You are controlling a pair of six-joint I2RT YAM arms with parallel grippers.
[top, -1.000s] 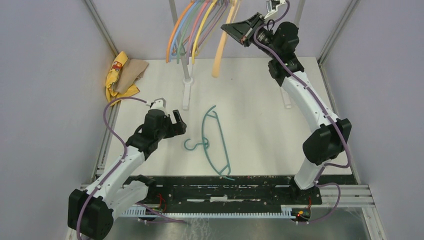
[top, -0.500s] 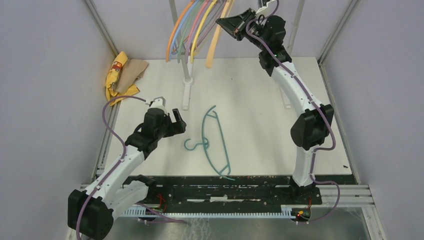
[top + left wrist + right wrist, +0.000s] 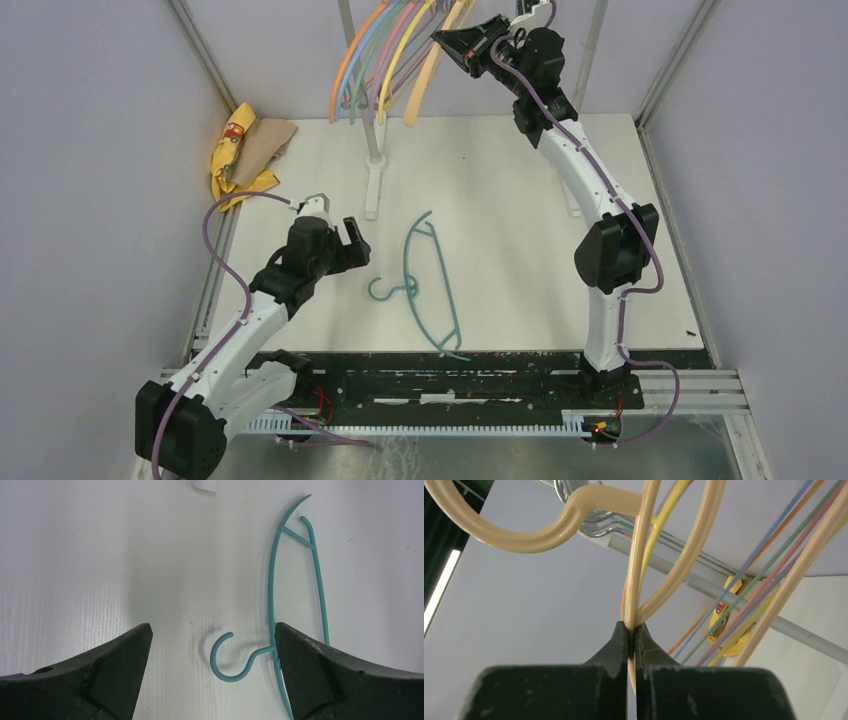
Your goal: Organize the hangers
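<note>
A teal hanger (image 3: 432, 285) lies flat on the white table, its hook (image 3: 231, 657) pointing left. My left gripper (image 3: 212, 650) is open and hovers over that hook; in the top view it (image 3: 358, 245) sits just left of the hanger. My right gripper (image 3: 630, 632) is shut on a peach hanger (image 3: 639, 555) whose hook is not yet over the grey rail (image 3: 724, 592). In the top view the right gripper (image 3: 445, 42) is raised at the back, next to the peach hanger (image 3: 425, 85). Several orange, blue, yellow and pink hangers (image 3: 375, 60) hang on the rack.
A yellow and tan cloth (image 3: 245, 150) lies at the back left corner. Grey rack poles (image 3: 375, 150) stand on white feet at the table's back middle. Metal frame posts (image 3: 205, 60) line the table's sides.
My right gripper has moved left and slightly down with the peach hanger, bringing it toward the other hangers on the rack. The left arm and the teal hanger have not moved.
</note>
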